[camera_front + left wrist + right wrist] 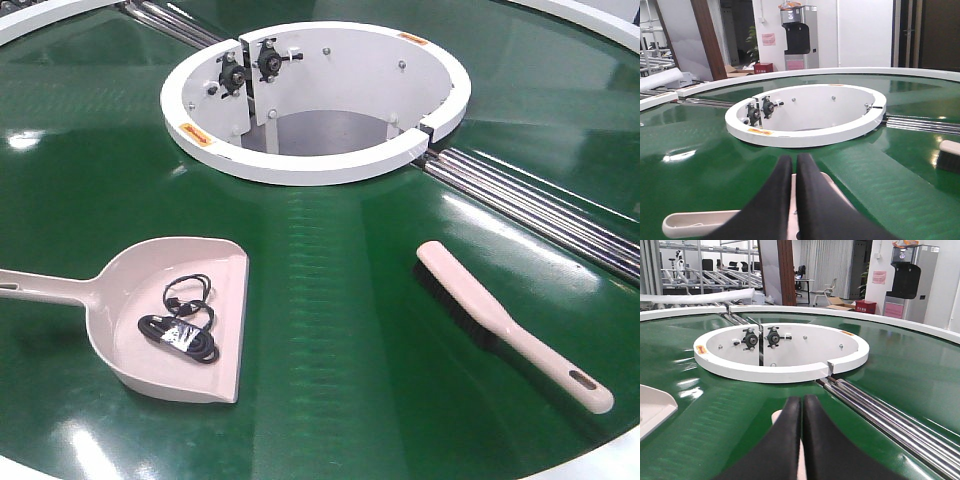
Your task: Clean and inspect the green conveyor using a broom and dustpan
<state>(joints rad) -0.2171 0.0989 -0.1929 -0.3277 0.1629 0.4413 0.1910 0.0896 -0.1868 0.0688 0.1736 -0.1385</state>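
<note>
The green conveyor fills the front view, with its white central ring at the back. The beige-pink dustpan lies at the left with a coiled black cable inside it. The beige broom lies at the right, bristles down, handle toward the front right. Neither gripper shows in the front view. In the left wrist view my left gripper is shut and empty, short of the dustpan. In the right wrist view my right gripper is shut and empty, short of the broom's tip.
Silver roller rods run from the ring toward the right edge, just behind the broom; they also show in the right wrist view. More rods lie at the back left. The white outer rim curves behind the ring.
</note>
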